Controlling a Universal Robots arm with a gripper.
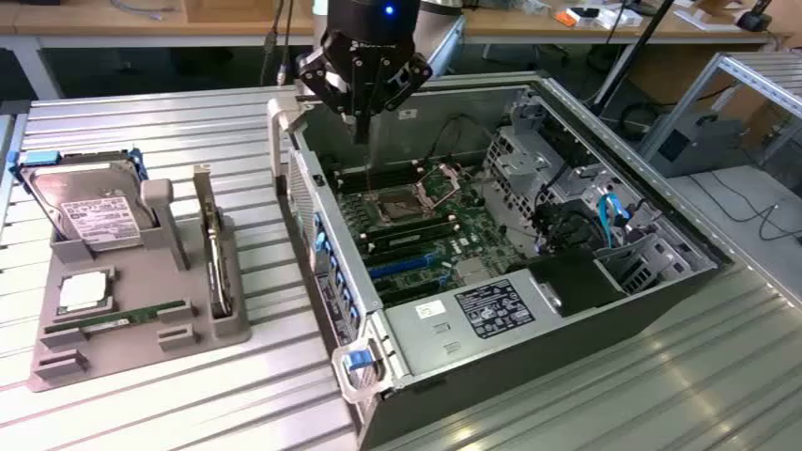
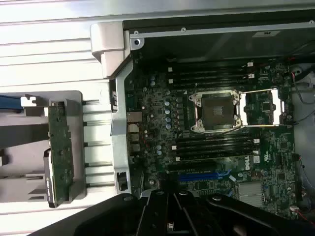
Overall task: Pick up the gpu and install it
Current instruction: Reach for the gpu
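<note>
A ribbed aluminium bench (image 1: 163,404) covers most of the exterior view, its slats running across the frame. Along the top edge stands a wooden-topped bench (image 1: 514,26) strewn with cables and small gear. At the upper right are a bare metal frame (image 1: 752,75) and a grey box (image 1: 696,141).

The largest thing on the ribbed bench is an open computer case (image 1: 626,315), lying on its side from centre to lower right. Its green motherboard (image 1: 426,235) faces up, with an empty processor socket (image 1: 398,202) near the middle of the frame.

At the left lies a grey moulded tray (image 1: 138,348). A hard drive (image 1: 85,211) with a white label stands propped at its upper end.

At the top centre, the black claw (image 1: 361,132) hangs above the case's upper left corner, over the motherboard. Its fingers are pressed together to a point and pinch nothing. In the wrist view the claw (image 2: 170,211) is the dark shape at the bottom centre, above the board.

The gpu (image 1: 218,258) stands on edge in a slot along the tray's right side, well apart from the claw. The wrist view has it at centre left (image 2: 60,147), in the tray, on the side nearest the case wall.

A narrow green memory stick (image 1: 119,319) lies flat at the tray's lower left.
</note>
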